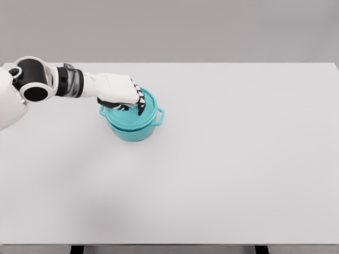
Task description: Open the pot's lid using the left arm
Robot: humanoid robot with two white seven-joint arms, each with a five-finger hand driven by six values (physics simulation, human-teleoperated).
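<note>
We see a wide, flat, pale grey counter (222, 169) filling most of the head view, with a plain grey wall behind it. On the left half of the counter, toward the far edge, stands a small round teal pot (133, 128) with a loop handle (159, 117) sticking out on its right side; a second handle shows only as a sliver on the left, under our arm. The matching round teal lid (149, 107) sits on the pot, seated level on the rim as far as we can judge, with no gap visible between the two.

Our left arm comes in from the left edge, its white shell and black joint rings stretched out horizontally above the counter. The left hand (119, 91), white on the back with black-and-white fingers (141, 100), hangs over the left and middle part of the lid. The fingers curl downward onto the lid's top, around where a knob would sit, but the hand itself hides that spot, so we cannot tell for sure whether the fingers are clamped on anything or only resting against the lid. A dark fingertip reaches down near the lid's centre.

The pot casts a soft shadow on the counter just in front of it. Two dark table supports peek out below the counter's near edge.
</note>
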